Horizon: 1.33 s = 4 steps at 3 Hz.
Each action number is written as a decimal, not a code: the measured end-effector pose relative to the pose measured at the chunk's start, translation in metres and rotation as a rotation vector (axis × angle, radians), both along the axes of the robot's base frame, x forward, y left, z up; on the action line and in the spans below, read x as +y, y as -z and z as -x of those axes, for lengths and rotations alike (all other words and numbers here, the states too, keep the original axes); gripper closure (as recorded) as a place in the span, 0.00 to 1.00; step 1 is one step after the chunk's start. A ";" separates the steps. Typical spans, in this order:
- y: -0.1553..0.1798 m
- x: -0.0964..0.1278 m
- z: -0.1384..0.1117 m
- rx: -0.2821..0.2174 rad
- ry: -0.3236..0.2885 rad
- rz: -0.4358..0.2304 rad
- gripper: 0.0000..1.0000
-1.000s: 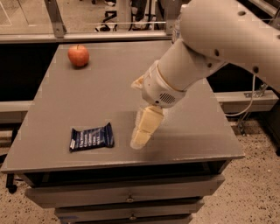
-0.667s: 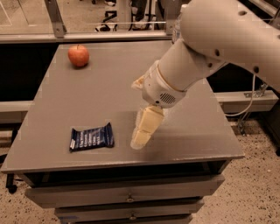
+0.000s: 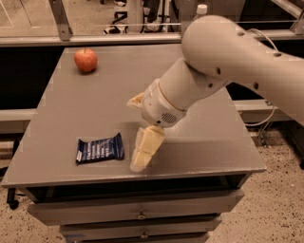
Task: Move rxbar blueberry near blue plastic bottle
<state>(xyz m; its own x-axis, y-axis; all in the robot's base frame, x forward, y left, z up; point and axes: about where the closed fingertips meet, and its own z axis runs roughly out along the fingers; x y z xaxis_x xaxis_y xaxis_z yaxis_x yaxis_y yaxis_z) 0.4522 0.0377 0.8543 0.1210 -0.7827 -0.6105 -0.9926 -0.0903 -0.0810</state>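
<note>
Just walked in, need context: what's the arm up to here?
The robot's gripper hangs low over the front of the grey table, just right of the rxbar blueberry. The bar lies flat, not yet picked up. The blue plastic bottle shows only its white cap, behind the arm. An apple sits at the far left.

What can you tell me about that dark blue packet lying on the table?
It is a small, flat, rectangular snack bar in a dark navy wrapper with white lettering, which looks like glossy foil or plastic. It lies flat near the front left of the grey table, its long side roughly along the front edge. Nothing holds it: the robot's hand points down at the tabletop just to its right, a small gap away.
</note>
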 end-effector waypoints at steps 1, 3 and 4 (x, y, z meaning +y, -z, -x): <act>0.011 0.037 0.007 -0.016 -0.072 -0.048 0.00; 0.032 0.080 0.004 -0.098 -0.144 -0.079 0.17; 0.035 0.080 0.002 -0.110 -0.129 -0.074 0.41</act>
<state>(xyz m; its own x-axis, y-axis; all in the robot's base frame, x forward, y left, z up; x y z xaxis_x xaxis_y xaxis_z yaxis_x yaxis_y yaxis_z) 0.4505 0.1181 0.8197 0.2866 -0.7094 -0.6439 -0.9580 -0.2061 -0.1993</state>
